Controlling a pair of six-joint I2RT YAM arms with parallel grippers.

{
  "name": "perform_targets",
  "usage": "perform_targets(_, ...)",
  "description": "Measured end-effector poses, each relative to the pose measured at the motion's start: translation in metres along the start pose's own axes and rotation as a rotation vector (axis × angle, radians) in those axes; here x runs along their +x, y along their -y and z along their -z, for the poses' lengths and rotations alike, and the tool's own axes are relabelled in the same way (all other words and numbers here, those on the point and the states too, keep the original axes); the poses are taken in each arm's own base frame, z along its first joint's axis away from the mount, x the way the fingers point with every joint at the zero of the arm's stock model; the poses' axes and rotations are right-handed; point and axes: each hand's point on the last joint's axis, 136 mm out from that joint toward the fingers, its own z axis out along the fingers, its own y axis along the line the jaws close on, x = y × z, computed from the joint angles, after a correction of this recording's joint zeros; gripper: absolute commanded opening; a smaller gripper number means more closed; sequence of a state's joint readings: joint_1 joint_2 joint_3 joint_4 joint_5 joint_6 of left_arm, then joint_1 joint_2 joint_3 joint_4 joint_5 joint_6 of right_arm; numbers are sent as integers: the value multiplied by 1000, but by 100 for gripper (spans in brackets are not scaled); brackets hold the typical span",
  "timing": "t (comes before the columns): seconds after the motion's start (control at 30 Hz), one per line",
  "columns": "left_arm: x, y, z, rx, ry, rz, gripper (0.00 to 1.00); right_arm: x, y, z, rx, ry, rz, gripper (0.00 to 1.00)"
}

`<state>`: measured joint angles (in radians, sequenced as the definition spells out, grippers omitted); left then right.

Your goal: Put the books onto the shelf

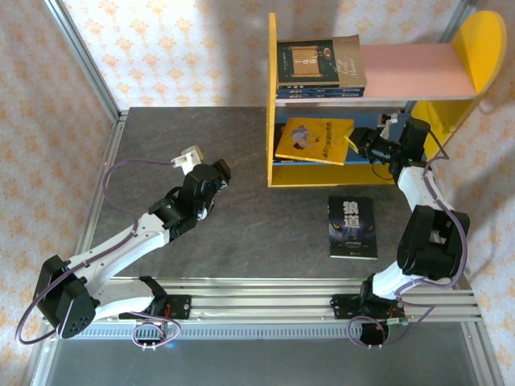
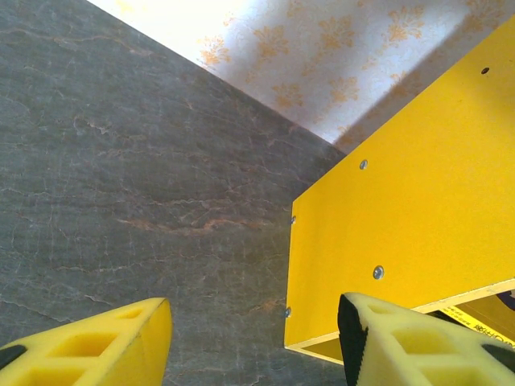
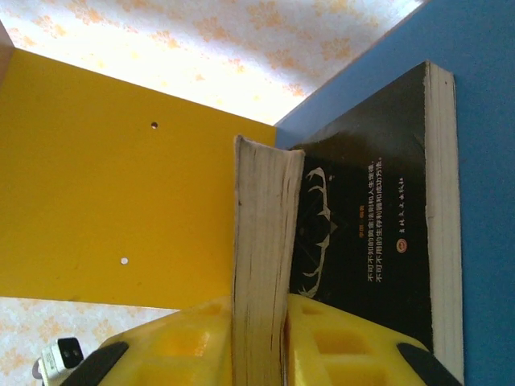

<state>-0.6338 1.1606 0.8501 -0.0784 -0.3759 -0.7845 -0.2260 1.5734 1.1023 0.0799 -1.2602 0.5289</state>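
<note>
Yellow book (image 1: 314,138), clamped in the right jaws, should be laid flat on the black book (image 3: 362,241) inside the shelf (image 1: 272,72) before release; left jaws are held apart, empty.

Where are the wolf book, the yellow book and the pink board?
wolf book (image 1: 352,228), top external view, cover middle.
yellow book (image 1: 312,140), top external view, cover middle.
pink board (image 1: 414,71), top external view, bare part.

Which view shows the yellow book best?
Top external: the yellow book shows nearly its whole cover, lying tilted on the lower tier of the shelf. Right wrist gives its page edge, clamped in the right pincer.
</note>
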Motion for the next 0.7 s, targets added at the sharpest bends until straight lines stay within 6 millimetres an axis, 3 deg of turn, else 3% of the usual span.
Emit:
perform_targets(0.47,0,0,0,0,-1,1,56,-4,1,-8,3,-117,95,18)
perform_targets(0.7,-2,-2,-1,-5,2,3,56,-8,13,-13,2,-173,100,18)
